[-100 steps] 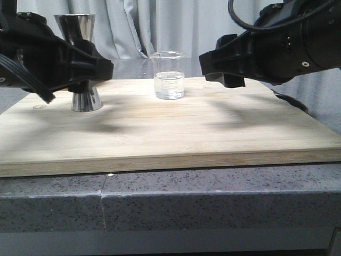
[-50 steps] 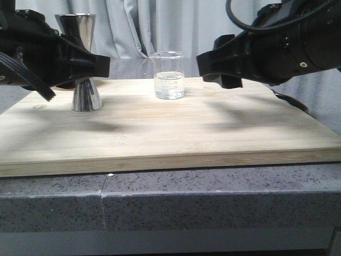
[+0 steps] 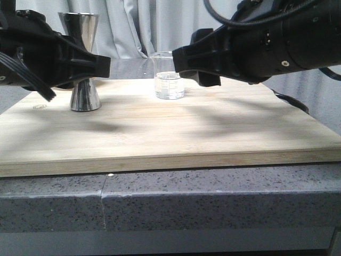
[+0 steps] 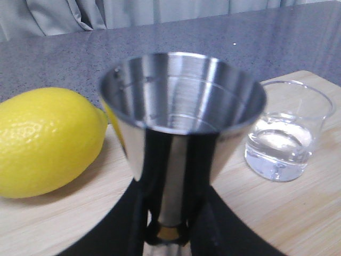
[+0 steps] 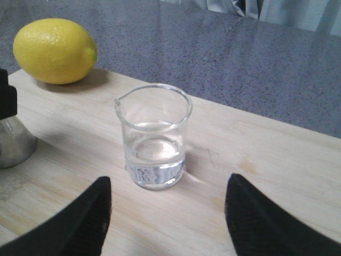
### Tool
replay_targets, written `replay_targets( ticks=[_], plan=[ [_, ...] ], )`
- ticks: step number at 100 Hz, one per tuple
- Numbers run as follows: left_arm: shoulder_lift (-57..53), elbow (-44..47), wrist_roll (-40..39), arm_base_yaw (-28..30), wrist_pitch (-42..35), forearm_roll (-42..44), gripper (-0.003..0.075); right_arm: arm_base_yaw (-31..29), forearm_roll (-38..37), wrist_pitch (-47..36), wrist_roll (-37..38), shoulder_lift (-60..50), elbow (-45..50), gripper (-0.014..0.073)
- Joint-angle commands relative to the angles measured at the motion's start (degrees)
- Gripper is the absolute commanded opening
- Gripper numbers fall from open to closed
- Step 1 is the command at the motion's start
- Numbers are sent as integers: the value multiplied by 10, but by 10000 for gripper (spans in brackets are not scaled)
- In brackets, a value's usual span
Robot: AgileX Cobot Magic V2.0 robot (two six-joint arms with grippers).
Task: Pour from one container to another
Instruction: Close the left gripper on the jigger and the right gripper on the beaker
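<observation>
My left jaws (image 4: 168,242) grip jigger (image 4: 181,138) at its waist | my right jaws (image 5: 165,213) spread, short of beaker (image 5: 154,136), not touching

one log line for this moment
phase: reach | left gripper: at jigger waist | right gripper: open, short of beaker | beaker: upright, part full

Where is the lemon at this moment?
The lemon lies at the far edge of the wooden board, behind the steel jigger and to the beaker's left. The front view hides it.
</observation>
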Motion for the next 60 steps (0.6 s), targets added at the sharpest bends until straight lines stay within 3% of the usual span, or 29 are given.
replay_targets(
  ticks=[1, 41, 60],
  plan=[
    [-17, -15, -9, -5, -48, 2, -19, 1, -15, -55, 3, -13, -19, 419],
    [-62, -15, -35, -5, -47, 27, -19, 1, -67, -111, 83, 41, -19, 419],
    [-67, -15, -35, -5, -38, 27, -19, 1, -70, -113, 84, 51, -31, 421]
  ],
)
